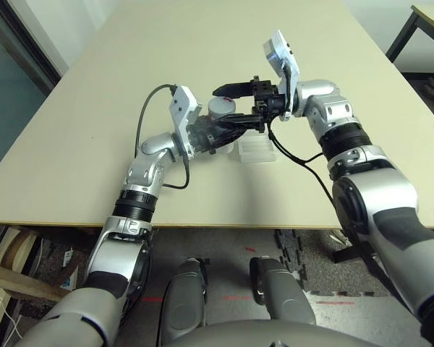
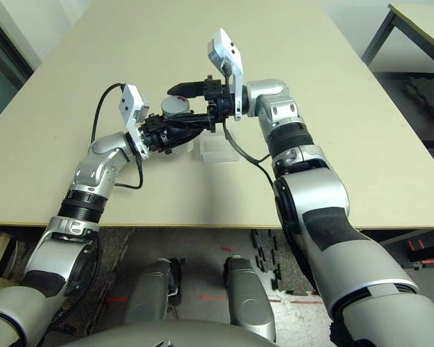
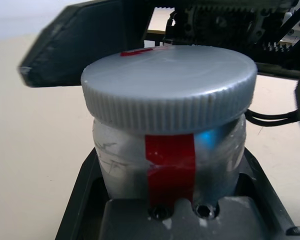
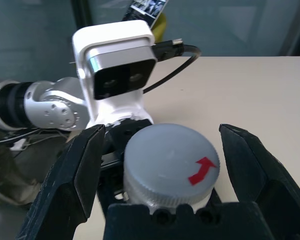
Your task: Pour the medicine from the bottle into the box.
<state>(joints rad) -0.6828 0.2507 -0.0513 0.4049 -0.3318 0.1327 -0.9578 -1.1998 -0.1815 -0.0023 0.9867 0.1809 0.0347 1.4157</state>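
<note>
Left gripper (image 1: 218,134): we see its jaws clamped on the capped bottle (image 3: 169,131), lifted above the table (image 1: 94,108), nearer its front edge than its back.
Box (image 1: 255,150): on the table, just beside our held bottle.
Right gripper (image 4: 160,170): we see it spread wide, fingers (image 4: 77,172) flanking the cap (image 4: 167,162), not touching.

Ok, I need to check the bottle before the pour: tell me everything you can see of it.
The bottle is a small, stubby, silvery-grey plastic jar with a strip of red tape down its side. Its wide grey cap, ribbed round the edge and marked with a red arrow, is on. It stands upright above the table, clamped in the left gripper. The right gripper is open, its fingers either side of the cap, not touching it.
</note>
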